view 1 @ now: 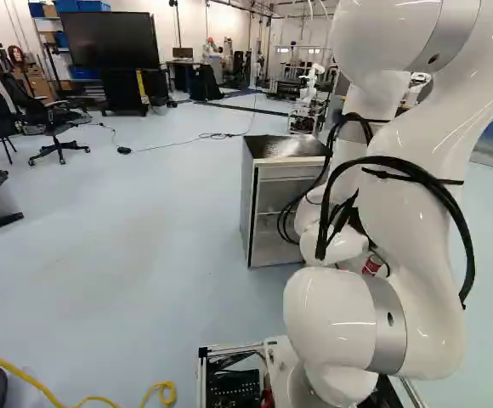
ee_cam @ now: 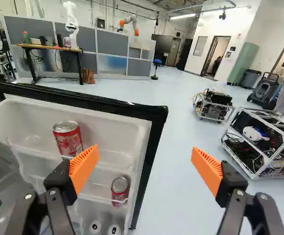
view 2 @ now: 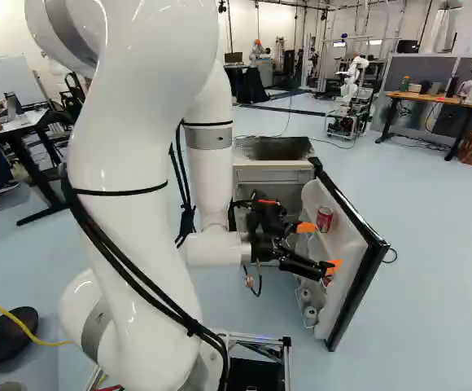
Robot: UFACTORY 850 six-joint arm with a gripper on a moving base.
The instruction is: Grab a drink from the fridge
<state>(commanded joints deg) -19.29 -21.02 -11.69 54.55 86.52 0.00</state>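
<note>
While my gripper [view 2: 319,247] reaches in front of the open mini fridge door [ee_cam: 154,142], my two fingers stand wide apart with nothing held between their orange pads [ee_cam: 84,167]. Taking twelve o'clock as straight ahead of me, an upper red soda can [ee_cam: 67,139] stands in a door bin at eleven, near one fingertip; I cannot tell whether they touch. A lower red soda can [ee_cam: 119,190] sits in the bin beneath, between eleven and twelve, and two pale-topped cans [ee_cam: 95,226] show below that one. Seen from the base, the white mini fridge [view 2: 273,148] is at twelve o'clock, its door swung out toward one. Well beyond the door, at my eleven, stands a wooden-topped desk [ee_cam: 49,47]; a small wheeled cart [ee_cam: 213,105] is at one.
</note>
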